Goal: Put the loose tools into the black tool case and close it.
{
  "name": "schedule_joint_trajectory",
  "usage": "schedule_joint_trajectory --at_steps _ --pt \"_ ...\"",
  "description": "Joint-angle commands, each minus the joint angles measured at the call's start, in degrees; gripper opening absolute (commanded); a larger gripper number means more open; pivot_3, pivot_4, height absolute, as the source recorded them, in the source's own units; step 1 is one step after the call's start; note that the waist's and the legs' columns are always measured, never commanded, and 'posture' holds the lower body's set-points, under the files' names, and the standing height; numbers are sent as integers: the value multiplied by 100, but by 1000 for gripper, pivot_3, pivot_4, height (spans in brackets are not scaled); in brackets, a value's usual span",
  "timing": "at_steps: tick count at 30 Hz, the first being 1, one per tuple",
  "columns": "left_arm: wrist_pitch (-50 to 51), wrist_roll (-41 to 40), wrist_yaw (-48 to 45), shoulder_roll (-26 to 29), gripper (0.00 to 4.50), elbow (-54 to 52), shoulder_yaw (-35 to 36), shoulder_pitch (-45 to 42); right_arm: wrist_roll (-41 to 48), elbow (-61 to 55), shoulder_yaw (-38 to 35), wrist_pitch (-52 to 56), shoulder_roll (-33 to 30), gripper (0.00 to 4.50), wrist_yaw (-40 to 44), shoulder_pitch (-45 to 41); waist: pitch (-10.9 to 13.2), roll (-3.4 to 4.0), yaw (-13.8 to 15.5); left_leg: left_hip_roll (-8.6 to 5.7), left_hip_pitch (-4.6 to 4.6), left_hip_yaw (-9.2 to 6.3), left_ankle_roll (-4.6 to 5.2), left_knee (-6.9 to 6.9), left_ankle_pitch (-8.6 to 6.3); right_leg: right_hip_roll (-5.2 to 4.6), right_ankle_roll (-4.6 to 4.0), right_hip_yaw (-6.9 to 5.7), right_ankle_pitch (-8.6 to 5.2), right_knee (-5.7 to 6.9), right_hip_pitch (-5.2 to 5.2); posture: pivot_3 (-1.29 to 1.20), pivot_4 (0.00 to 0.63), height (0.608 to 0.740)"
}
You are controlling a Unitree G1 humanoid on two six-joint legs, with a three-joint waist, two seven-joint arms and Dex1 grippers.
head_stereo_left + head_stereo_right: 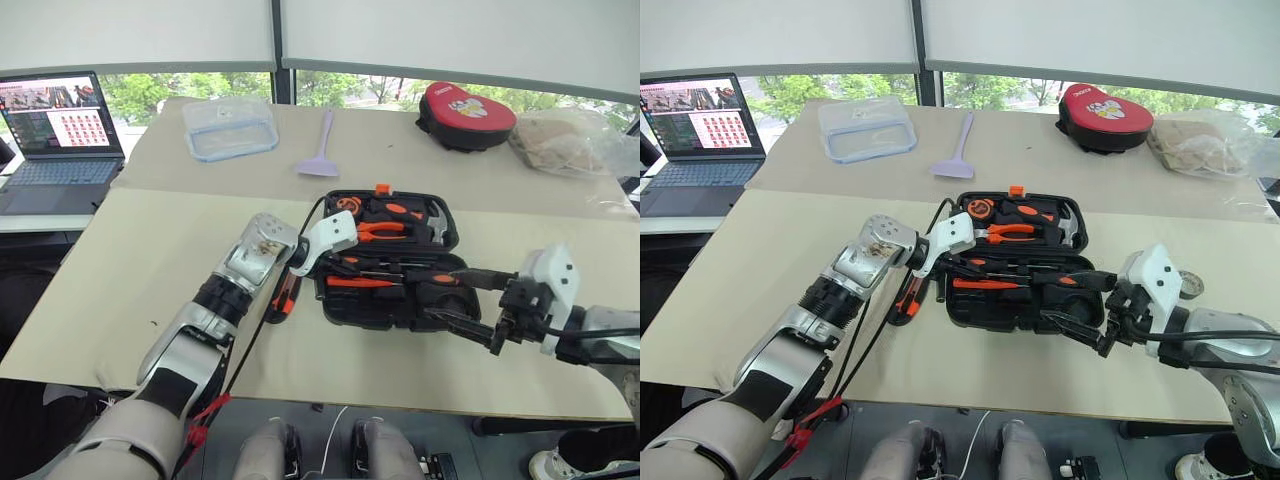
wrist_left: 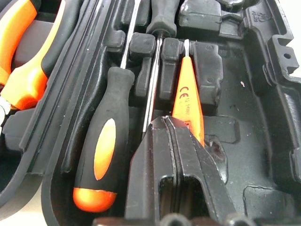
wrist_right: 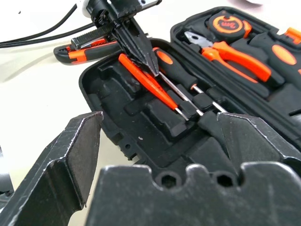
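nearest, right gripper (image 1: 468, 300): two black fingers spread wide apart, holding nothing, hovering at the near right corner of the black tool case (image 1: 385, 312); one finger reaches over the case's right end, the other lies along its near edge.

next, left gripper (image 3: 141, 55): fingers pressed together, their tips down on the slim all-orange screwdriver (image 3: 148, 84), which lies in a slot of the case's near half. whether the tips actually pinch the handle or only rest on it cannot be told.

beside that, black-and-orange-handled screwdriver (image 2: 106, 150): lying in the neighbouring slot, parallel to the slim one, shaft seated between the moulded ribs. a bare steel shaft runs between the two, belonging to a second, dark-handled driver whose handle points the other way.

outside the case, just off its left end on the table (image 1: 150, 270): orange-and-black utility knife (image 1: 284, 298), lying loose, partly under the left wrist.

case itself: open flat on the pale table, orange latch (image 1: 381, 188) at the far edge. far half holds orange-handled pliers (image 1: 385, 230), a steel-headed hammer (image 1: 437, 222) at the right end and a round orange-and-black item at the left end.

farther back: lilac flat scraper (image 1: 320, 150), clear plastic lidded box (image 1: 230, 128), red-and-black zip pouch (image 1: 465, 115), a crumpled clear bag (image 1: 570, 140).

far left, on a separate desk: open laptop (image 1: 60, 135), screen lit.
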Motion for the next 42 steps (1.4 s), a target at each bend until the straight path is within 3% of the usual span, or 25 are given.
schedule_joint_trajectory --at_steps 1,8,18,28,42 --pt "134 -477 -240 -25 54 -197 399 -261 -5 -46 -62 -130 28 4500 -13 -96 0 0 2 0 -2 0 0 0 0 0 0 0 0 0 -2 0 150 731" --pt "123 -645 -491 77 54 -363 401 -301 -23 -2 -38 -139 38 4500 5 -143 0 0 1 0 -1 0 0 0 0 0 0 0 0 0 -1 0 150 731" --pt "-536 36 -27 122 54 -307 -211 321 -17 -21 -58 -129 51 4500 -9 -115 0 0 1 -1 1 2 0 0 0 1 0 1 0 0 -1 0 150 731" --pt "-442 -155 57 87 54 -252 40 268 1 -33 -99 -120 40 4500 18 -76 0 0 1 1 8 0 0 0 0 -1 -2 1 1 0 6 0 150 731" --pt "-582 81 169 105 54 -246 -184 585 -18 4 -74 -125 23 4500 34 -109 -2 1 21 0 14 -1 0 0 0 -3 -1 2 1 -1 12 0 150 731"
